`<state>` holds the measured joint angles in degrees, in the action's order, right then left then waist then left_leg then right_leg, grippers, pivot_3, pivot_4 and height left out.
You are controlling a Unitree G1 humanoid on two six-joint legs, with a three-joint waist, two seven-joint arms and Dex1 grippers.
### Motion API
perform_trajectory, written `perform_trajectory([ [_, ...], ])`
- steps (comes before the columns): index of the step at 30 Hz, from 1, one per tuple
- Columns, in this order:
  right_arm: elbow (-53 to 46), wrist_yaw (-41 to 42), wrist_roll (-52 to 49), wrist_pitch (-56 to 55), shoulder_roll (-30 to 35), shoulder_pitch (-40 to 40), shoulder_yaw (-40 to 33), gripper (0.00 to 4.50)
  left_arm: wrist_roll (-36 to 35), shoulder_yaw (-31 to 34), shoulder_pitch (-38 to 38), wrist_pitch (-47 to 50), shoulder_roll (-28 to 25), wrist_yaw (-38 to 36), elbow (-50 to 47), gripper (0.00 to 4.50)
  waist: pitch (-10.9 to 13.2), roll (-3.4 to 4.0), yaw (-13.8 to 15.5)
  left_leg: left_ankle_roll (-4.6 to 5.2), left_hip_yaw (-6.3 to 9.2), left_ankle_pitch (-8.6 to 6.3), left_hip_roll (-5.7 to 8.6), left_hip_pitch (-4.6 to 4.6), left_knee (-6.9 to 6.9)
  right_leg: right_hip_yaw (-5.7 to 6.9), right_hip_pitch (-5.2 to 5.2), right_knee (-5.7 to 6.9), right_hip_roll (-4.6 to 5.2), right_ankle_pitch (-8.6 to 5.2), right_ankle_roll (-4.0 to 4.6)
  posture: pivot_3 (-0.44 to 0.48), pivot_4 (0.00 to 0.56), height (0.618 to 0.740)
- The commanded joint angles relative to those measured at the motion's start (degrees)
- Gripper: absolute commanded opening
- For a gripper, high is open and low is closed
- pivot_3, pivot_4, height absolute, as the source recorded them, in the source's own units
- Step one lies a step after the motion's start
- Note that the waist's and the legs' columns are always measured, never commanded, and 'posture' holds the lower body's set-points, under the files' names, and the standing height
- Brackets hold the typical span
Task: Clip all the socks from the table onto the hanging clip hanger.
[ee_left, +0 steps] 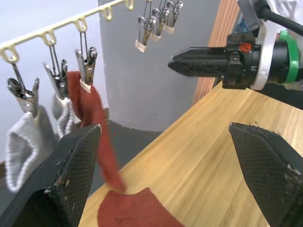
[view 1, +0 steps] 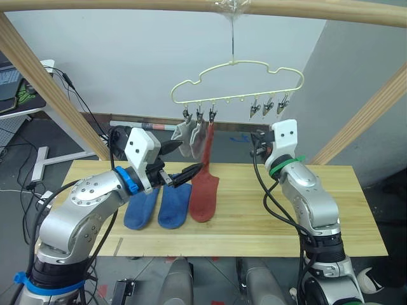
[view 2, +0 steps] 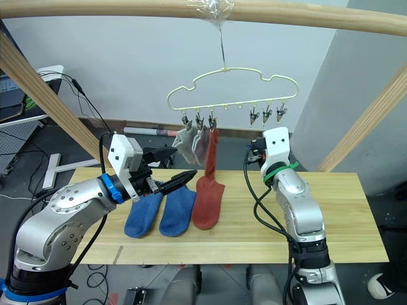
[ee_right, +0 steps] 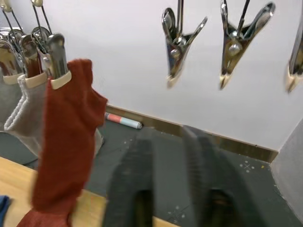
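Here the left gripper (ee_left: 165,175) gapes wide and empty beside the clipped rust-red sock (view 1: 206,159) (toe clear of table (view 1: 305,210)).

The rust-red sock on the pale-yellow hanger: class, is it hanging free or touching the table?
Hanging free. The rust-red sock is clipped at its top, while its foot hangs clear of the light wooden table.

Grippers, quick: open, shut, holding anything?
Left gripper: open, empty, near the red sock.
Right gripper: looks shut, holding nothing, under the clip hanger.
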<state>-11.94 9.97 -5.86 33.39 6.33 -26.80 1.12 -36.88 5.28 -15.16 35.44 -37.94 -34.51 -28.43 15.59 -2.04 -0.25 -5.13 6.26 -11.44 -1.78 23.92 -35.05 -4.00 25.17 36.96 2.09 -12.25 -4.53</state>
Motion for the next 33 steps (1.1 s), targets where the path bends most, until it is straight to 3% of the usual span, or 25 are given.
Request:
perform_trajectory([
  [1, 1.1, -0.9, -0.4, -2.6, -1.3, -3.4, -0.5, 0.94, 0.3, 0.8, -1.2, -0.9, 0.5, 0.0, -0.8, 4.50, 0.0, 0.00, -0.1, 0.00, 0.00, 0.01, 0.00, 0.00, -0.01, 0.00, 0.00, 0.00, 0.00, 0.01, -0.02, 0.124, 0.186, 0.740],
  [10, 7.8, -3.6, -0.5, -4.7, -3.4, -8.8, -2.1, 0.94, -0.8, 2.2, -2.3, 0.9, 0.9, 0.7, -1.1, 4.50, 0.0, 0.00, 0.1, 0.02, 0.01, 0.03, 0.00, -0.01, -0.01, 0.01, -0.02, 0.03, 0.00, 0.04, -0.02, 0.148, 0.188, 0.740],
  [13, 7.8, -4.0, -0.6, -4.2, -3.4, -8.5, -2.3, 1.55, -0.9, 2.6, -2.5, 1.2, 1.1, 1.0, -0.8, 4.50, 0.0, 0.00, 0.1, 0.02, 0.03, 0.03, 0.00, -0.01, -0.01, 0.02, -0.02, 0.04, 0.00, 0.04, -0.02, 0.150, 0.190, 0.740],
  [19, 7.9, -4.7, -0.3, -4.0, -3.8, -8.6, -2.3, 3.62, -0.8, 2.6, -2.2, 1.3, 1.3, 0.9, -1.0, 4.50, 0.0, 0.00, 0.1, 0.02, 0.03, 0.03, 0.00, -0.03, -0.01, 0.02, -0.02, 0.08, 0.00, 0.04, -0.02, 0.150, 0.190, 0.740],
  [33, 9.0, -4.8, -0.4, -5.4, -5.0, -10.6, -1.4, 3.62, 0.5, 2.5, -6.9, -0.2, 0.7, -1.0, 2.1, 4.50, 0.0, 0.01, 0.1, 0.04, 0.03, 0.05, 0.00, -0.04, -0.02, 0.02, -0.03, 0.12, 0.00, 0.05, -0.03, 0.146, 0.192, 0.740],
])
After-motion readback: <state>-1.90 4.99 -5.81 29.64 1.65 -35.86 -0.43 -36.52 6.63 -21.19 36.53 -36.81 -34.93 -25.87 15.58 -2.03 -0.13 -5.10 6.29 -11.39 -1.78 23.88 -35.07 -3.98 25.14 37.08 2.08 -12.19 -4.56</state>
